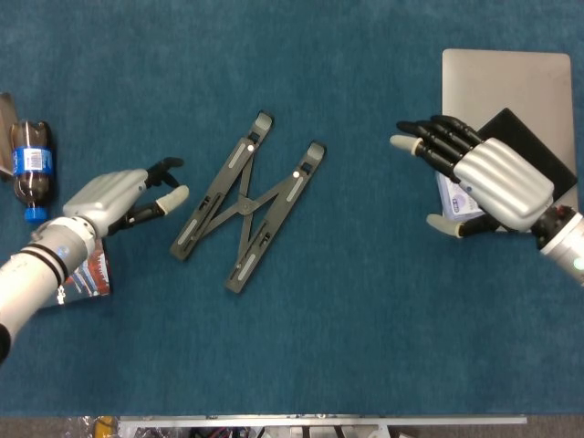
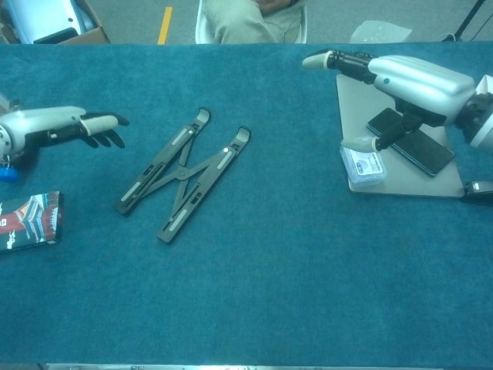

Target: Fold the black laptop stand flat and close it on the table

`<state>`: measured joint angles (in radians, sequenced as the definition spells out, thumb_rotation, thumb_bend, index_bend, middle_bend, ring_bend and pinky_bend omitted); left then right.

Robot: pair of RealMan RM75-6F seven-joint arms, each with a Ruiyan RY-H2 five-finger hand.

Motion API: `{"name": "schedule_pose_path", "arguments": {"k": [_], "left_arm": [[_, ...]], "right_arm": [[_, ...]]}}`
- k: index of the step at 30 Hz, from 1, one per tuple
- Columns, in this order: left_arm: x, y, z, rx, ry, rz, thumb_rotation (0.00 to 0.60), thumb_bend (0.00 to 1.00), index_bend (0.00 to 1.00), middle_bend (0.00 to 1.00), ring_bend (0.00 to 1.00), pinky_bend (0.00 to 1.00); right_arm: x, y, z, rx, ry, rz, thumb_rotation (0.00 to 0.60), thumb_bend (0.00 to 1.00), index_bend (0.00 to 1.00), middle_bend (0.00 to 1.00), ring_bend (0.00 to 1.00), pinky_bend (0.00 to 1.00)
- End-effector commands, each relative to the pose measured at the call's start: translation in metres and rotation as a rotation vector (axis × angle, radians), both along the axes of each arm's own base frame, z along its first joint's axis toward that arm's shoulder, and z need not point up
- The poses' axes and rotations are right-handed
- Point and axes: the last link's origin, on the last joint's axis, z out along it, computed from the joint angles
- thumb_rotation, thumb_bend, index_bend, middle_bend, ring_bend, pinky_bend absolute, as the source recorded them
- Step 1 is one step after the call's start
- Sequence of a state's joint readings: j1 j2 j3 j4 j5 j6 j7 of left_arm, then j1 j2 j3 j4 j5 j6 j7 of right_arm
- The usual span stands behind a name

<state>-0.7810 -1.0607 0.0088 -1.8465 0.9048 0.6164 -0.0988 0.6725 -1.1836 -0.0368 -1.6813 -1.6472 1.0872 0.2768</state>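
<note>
The black laptop stand [image 1: 248,202] [image 2: 185,174] lies flat on the blue table, its two long bars joined by thin links crossed in an X and spread apart. My left hand [image 1: 114,198] [image 2: 58,125] hovers just left of the stand, fingers apart and pointing at it, holding nothing. My right hand [image 1: 484,179] [image 2: 400,77] is far to the right, over the grey laptop [image 1: 497,82] [image 2: 385,96], fingers spread and empty. Neither hand touches the stand.
A black phone [image 1: 534,141] [image 2: 412,142] and a small clear case [image 2: 363,164] lie on the laptop. A cola bottle [image 1: 29,169] and a printed booklet [image 2: 29,220] sit at the left edge. A seated person [image 2: 254,19] is beyond the far edge.
</note>
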Motion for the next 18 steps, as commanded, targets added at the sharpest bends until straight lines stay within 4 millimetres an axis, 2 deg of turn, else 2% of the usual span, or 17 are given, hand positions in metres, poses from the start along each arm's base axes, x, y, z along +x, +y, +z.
{"name": "schedule_pose_path", "arguments": {"k": [1,6,11,18], "left_arm": [[-0.006,0.0,-0.012,0.004,0.037,0.003,0.0,0.25,0.0,0.21,0.16,0.16],[-0.014,-0.001,-0.019,0.013,0.07,0.024,0.0,0.25,0.0,0.21,0.14,0.16],[-0.017,-0.008,-0.025,-0.004,0.082,0.039,0.0,0.25,0.0,0.2,0.06,0.16],[-0.014,-0.017,-0.034,-0.047,0.087,0.035,0.0,0.25,0.0,0.2,0.05,0.16]], "right_arm": [[-0.002,0.001,-0.001,0.009,0.005,-0.002,0.6,0.23,0.0,0.0,0.0,0.0],[-0.006,0.002,-0.002,0.018,0.004,-0.012,0.6,0.23,0.0,0.0,0.0,0.0],[-0.009,0.003,0.0,0.027,-0.007,-0.023,0.6,0.23,0.0,0.0,0.0,0.0],[-0.012,0.004,0.002,0.046,-0.024,-0.046,0.6,0.23,0.0,0.0,0.0,0.0]]}}
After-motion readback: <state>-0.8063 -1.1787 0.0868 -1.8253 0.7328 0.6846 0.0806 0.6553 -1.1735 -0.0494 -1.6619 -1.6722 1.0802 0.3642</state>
